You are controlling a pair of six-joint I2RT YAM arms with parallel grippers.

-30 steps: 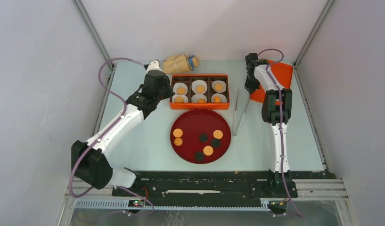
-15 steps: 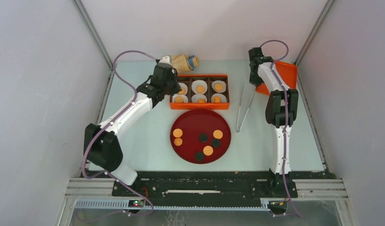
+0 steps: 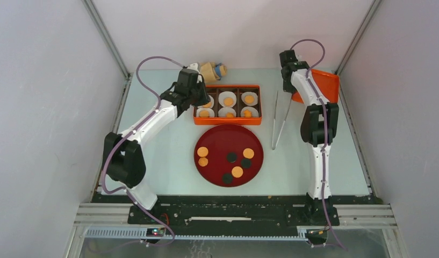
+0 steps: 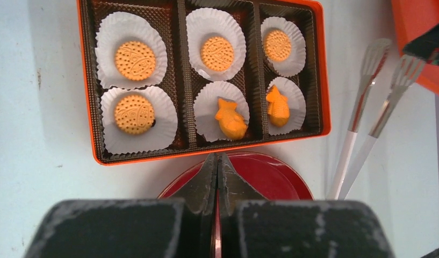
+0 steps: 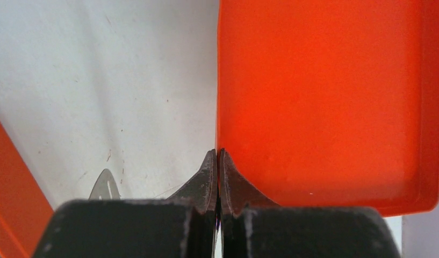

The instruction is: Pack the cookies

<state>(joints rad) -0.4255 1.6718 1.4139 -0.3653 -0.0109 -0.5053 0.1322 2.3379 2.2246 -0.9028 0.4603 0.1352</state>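
The orange box [image 3: 227,105] holds six white liners, each with an orange cookie. In the left wrist view the box [image 4: 320,80] shows round cookies [image 4: 135,60] and two irregular ones [image 4: 230,118]. Several more orange cookies [image 3: 202,151] and dark discs [image 3: 232,156] lie on the red plate [image 3: 214,137]. My left gripper [image 3: 198,101] is shut and empty above the box's left end; in its wrist view its tips [image 4: 217,157] sit over the box's near rim. My right gripper [image 3: 288,90] is shut on the orange lid's left edge.
The orange lid [image 3: 320,85] lies at the back right and fills about the right half of the right wrist view [image 5: 324,102]. Metal tongs [image 3: 279,121] lie between the box and the lid and also show in the left wrist view [image 4: 362,121]. A tan bag [image 3: 210,70] lies behind the box.
My left arm has swung back and right to the box's left end. My right arm has moved toward the back. The lid and tongs have shifted slightly right.
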